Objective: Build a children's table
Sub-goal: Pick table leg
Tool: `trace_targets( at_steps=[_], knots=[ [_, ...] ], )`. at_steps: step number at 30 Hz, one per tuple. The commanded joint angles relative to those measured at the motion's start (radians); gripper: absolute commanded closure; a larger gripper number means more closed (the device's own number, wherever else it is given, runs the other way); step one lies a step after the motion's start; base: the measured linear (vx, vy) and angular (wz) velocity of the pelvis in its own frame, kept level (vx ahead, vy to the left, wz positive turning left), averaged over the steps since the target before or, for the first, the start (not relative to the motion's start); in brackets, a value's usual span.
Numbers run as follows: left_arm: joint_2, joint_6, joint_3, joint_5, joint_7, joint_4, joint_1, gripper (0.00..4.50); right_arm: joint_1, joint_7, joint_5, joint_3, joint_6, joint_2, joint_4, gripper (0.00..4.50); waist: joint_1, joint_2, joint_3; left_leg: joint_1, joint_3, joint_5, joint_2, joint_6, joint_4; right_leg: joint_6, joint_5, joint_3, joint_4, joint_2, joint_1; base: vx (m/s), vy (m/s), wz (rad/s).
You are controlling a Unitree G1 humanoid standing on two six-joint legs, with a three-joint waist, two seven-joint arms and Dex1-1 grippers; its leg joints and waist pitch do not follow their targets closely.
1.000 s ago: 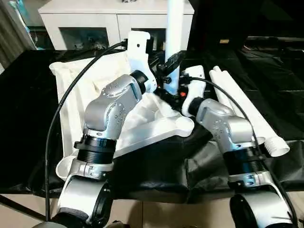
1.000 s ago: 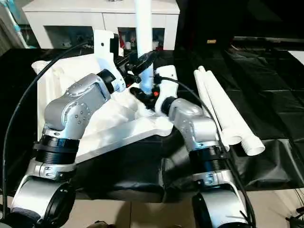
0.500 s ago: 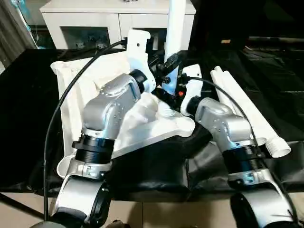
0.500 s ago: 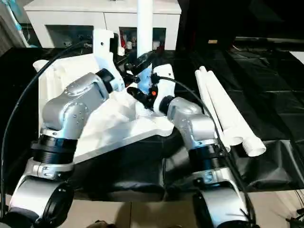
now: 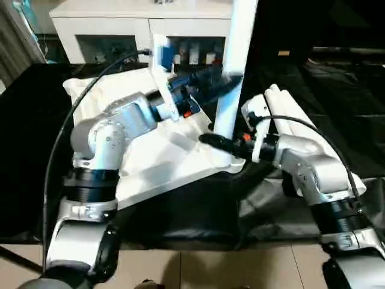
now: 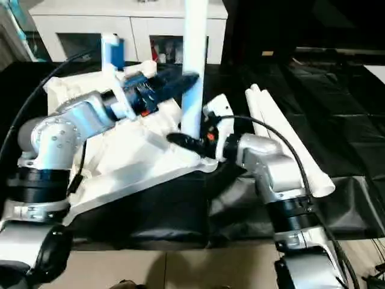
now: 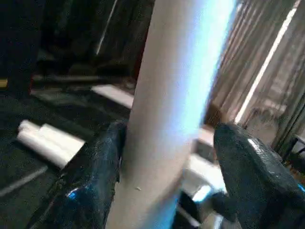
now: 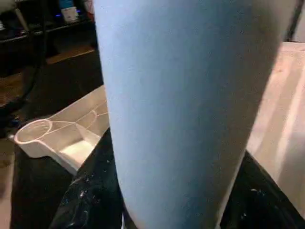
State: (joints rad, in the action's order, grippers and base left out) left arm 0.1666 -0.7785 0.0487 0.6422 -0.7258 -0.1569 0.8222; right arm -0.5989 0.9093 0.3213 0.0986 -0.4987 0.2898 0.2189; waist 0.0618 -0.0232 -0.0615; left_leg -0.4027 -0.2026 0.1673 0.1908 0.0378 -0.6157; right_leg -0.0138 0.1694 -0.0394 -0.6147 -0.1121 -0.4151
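A leg held roughly upright at the top's near-right corner — right gripper clamped low on it, left gripper apart around it; next, probably press it home

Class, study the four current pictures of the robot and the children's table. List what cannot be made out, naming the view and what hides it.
- Upright leg: its top is cut off by the upper edge of both eye views.
- Foot of that leg at the tabletop: it is blurred in the left eye view, so its seating cannot be judged.
- Left gripper: motion-blurred in the eye views.
- Right wrist view: the leg blocks most of the tabletop.
- Spare legs: the right arm covers part of them, so the count is uncertain.
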Motion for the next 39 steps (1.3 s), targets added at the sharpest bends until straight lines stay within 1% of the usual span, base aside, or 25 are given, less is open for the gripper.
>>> trace_targets(
  at_steps=[1,3,4,5,6,7,8,10,11,13,15,17,18,19,25,26,27,28,29,34,36,37,38,39],
  knots=[
    [0.000,-0.003,-0.012,-0.019,0.016,-0.016,0.015,1.20,-0.002,0.017,0.013,0.009,0.013,0.006,-0.041,2.62,0.002,0.009,0.084,0.029,0.013,0.157,0.021,-0.033,0.070,0.243,0.106,0.019,0.056,-0.014,0.055,0.000,0.000,0.00],
    [-0.009,-0.015,-0.007,-0.004,0.004,-0.008,0.010,1.20,0.003,0.025,0.011,0.020,0.013,0.011,-0.051,2.62,0.003,0.011,0.086,0.027,0.013,0.139,0.021,-0.039,0.068,0.254,0.077,0.018,0.052,-0.015,0.057,0.000,0.000,0.00],
    [-0.011,-0.023,-0.006,0.007,-0.003,-0.001,0.008,1.20,0.005,0.030,0.009,0.026,0.014,0.013,-0.052,2.62,0.003,0.013,0.086,0.027,0.013,0.135,0.021,-0.041,0.068,0.258,0.071,0.018,0.051,-0.015,0.057,0.000,0.000,0.00],
    [-0.013,-0.032,-0.004,0.021,-0.009,0.007,0.006,1.20,0.009,0.037,0.007,0.032,0.014,0.016,-0.057,2.62,0.004,0.012,0.086,0.027,0.013,0.134,0.020,-0.044,0.067,0.264,0.071,0.017,0.051,-0.015,0.057,0.000,0.000,0.00],
    [-0.013,-0.032,-0.004,0.021,-0.009,0.007,0.006,1.20,0.009,0.037,0.007,0.032,0.014,0.016,-0.057,2.62,0.004,0.012,0.086,0.026,0.012,0.131,0.020,-0.049,0.066,0.268,0.067,0.018,0.051,-0.015,0.057,0.000,0.000,0.00],
    [-0.014,-0.036,0.000,0.032,-0.013,0.011,0.006,1.48,0.011,0.042,0.006,0.035,0.014,0.018,-0.059,2.62,0.004,0.012,0.086,0.026,0.012,0.130,0.020,-0.050,0.066,0.269,0.066,0.018,0.050,-0.016,0.057,0.000,0.000,0.00],
    [-0.018,-0.049,0.018,0.057,-0.010,0.012,0.009,1.55,0.017,0.049,0.005,0.039,0.013,0.020,-0.065,2.62,0.004,0.013,0.085,0.026,0.012,0.135,0.020,-0.052,0.066,0.270,0.075,0.018,0.052,-0.016,0.057,0.000,0.000,0.00],
    [-0.018,-0.051,0.026,0.068,-0.015,0.013,0.010,1.58,0.018,0.053,0.005,0.041,0.013,0.021,-0.066,2.62,0.004,0.014,0.085,0.026,0.012,0.142,0.020,-0.052,0.067,0.268,0.089,0.018,0.053,-0.016,0.057,0.000,0.000,0.00],
    [-0.016,-0.060,0.035,0.082,-0.020,0.020,0.009,1.68,0.021,0.060,0.005,0.044,0.013,0.024,-0.066,2.62,0.005,0.014,0.085,0.027,0.012,0.144,0.020,-0.050,0.067,0.266,0.094,0.018,0.052,-0.015,0.057,0.000,0.000,0.00],
    [-0.014,-0.064,0.038,0.086,-0.021,0.024,0.008,1.93,0.021,0.063,0.005,0.044,0.013,0.026,-0.066,2.62,0.004,0.016,0.084,0.027,0.012,0.145,0.021,-0.050,0.067,0.264,0.099,0.018,0.053,-0.015,0.056,0.000,0.000,0.00],
    [-0.011,-0.075,0.042,0.094,-0.026,0.039,0.002,1.97,0.020,0.070,0.005,0.047,0.013,0.031,-0.063,2.62,0.004,0.017,0.083,0.026,0.012,0.150,0.021,-0.052,0.067,0.256,0.114,0.018,0.055,-0.016,0.056,0.000,0.000,0.00],
    [-0.009,-0.078,0.044,0.099,-0.025,0.046,0.000,2.12,0.018,0.072,0.007,0.048,0.013,0.033,-0.061,2.62,0.004,0.016,0.083,0.027,0.013,0.148,0.022,-0.049,0.068,0.253,0.122,0.018,0.054,-0.016,0.055,0.000,0.000,0.00],
    [-0.010,-0.078,0.047,0.105,-0.022,0.049,0.000,2.12,0.018,0.074,0.007,0.048,0.013,0.033,-0.062,2.62,0.003,0.017,0.083,0.026,0.013,0.143,0.021,-0.049,0.067,0.253,0.117,0.018,0.054,-0.016,0.056,0.000,0.000,0.00],
    [-0.011,-0.075,0.050,0.107,-0.019,0.048,0.000,2.23,0.018,0.076,0.007,0.048,0.013,0.033,-0.060,2.62,0.004,0.019,0.083,0.026,0.012,0.142,0.021,-0.051,0.067,0.253,0.116,0.018,0.054,-0.016,0.056,0.000,0.000,0.00],
    [-0.005,-0.057,0.050,0.093,-0.005,0.049,0.004,2.33,0.014,0.082,0.005,0.049,0.014,0.033,-0.058,2.62,0.005,0.017,0.085,0.026,0.013,0.130,0.021,-0.054,0.066,0.254,0.104,0.018,0.052,-0.015,0.055,0.000,0.000,0.00],
    [-0.005,-0.056,0.049,0.091,-0.005,0.048,0.005,2.37,0.013,0.082,0.004,0.049,0.014,0.033,-0.057,2.62,0.005,0.015,0.084,0.026,0.013,0.130,0.021,-0.054,0.066,0.254,0.102,0.018,0.052,-0.015,0.055,0.000,0.000,0.00],
    [-0.005,-0.057,0.049,0.090,-0.004,0.049,0.005,2.39,0.013,0.081,0.004,0.049,0.015,0.033,-0.058,2.63,0.005,0.016,0.085,0.026,0.013,0.132,0.021,-0.052,0.066,0.254,0.102,0.018,0.052,-0.015,0.056,0.000,0.000,0.00],
    [-0.004,-0.057,0.047,0.086,-0.002,0.052,0.007,2.40,0.014,0.080,0.005,0.049,0.016,0.034,-0.059,2.63,0.006,0.013,0.085,0.026,0.013,0.133,0.020,-0.052,0.066,0.255,0.101,0.018,0.052,-0.015,0.055,0.000,0.000,0.00],
    [-0.001,-0.055,0.041,0.081,-0.008,0.057,0.007,2.40,0.014,0.078,0.005,0.050,0.017,0.034,-0.060,2.63,0.005,0.015,0.085,0.026,0.012,0.136,0.020,-0.051,0.066,0.255,0.101,0.018,0.053,-0.015,0.055,0.000,0.000,0.00],
    [0.006,-0.040,0.014,0.048,-0.008,0.075,0.006,2.45,0.015,0.058,-0.005,0.051,0.029,0.031,-0.054,2.63,0.005,0.014,0.085,0.026,0.013,0.135,0.022,-0.051,0.066,0.253,0.099,0.018,0.052,-0.016,0.056,0.000,0.000,0.00],
    [0.013,-0.032,-0.004,0.037,-0.019,0.087,0.005,2.49,0.011,0.055,0.003,0.046,0.020,0.027,-0.053,1.93,0.005,0.013,0.085,0.027,0.013,0.138,0.021,-0.049,0.066,0.255,0.098,0.018,0.052,-0.016,0.056,0.000,0.000,0.00],
    [0.013,-0.031,-0.006,0.036,-0.020,0.088,0.005,2.49,0.010,0.055,0.004,0.046,0.020,0.027,-0.053,1.93,0.005,0.013,0.085,0.027,0.013,0.138,0.021,-0.049,0.066,0.254,0.100,0.018,0.053,-0.016,0.056,0.000,0.000,0.00],
    [0.026,-0.017,-0.033,0.017,-0.035,0.100,0.001,2.49,0.008,0.059,0.012,0.044,0.011,0.027,-0.058,1.87,0.005,0.012,0.085,0.027,0.013,0.140,0.021,-0.048,0.066,0.252,0.100,0.018,0.053,-0.015,0.056,0.000,0.000,0.00],
    [0.029,-0.012,-0.044,0.010,-0.040,0.105,0.000,2.50,0.005,0.051,0.004,0.044,0.016,0.029,-0.057,1.73,0.005,0.011,0.086,0.027,0.014,0.138,0.022,-0.047,0.067,0.252,0.097,0.017,0.051,-0.015,0.056,0.000,0.000,0.00]
  ],
)
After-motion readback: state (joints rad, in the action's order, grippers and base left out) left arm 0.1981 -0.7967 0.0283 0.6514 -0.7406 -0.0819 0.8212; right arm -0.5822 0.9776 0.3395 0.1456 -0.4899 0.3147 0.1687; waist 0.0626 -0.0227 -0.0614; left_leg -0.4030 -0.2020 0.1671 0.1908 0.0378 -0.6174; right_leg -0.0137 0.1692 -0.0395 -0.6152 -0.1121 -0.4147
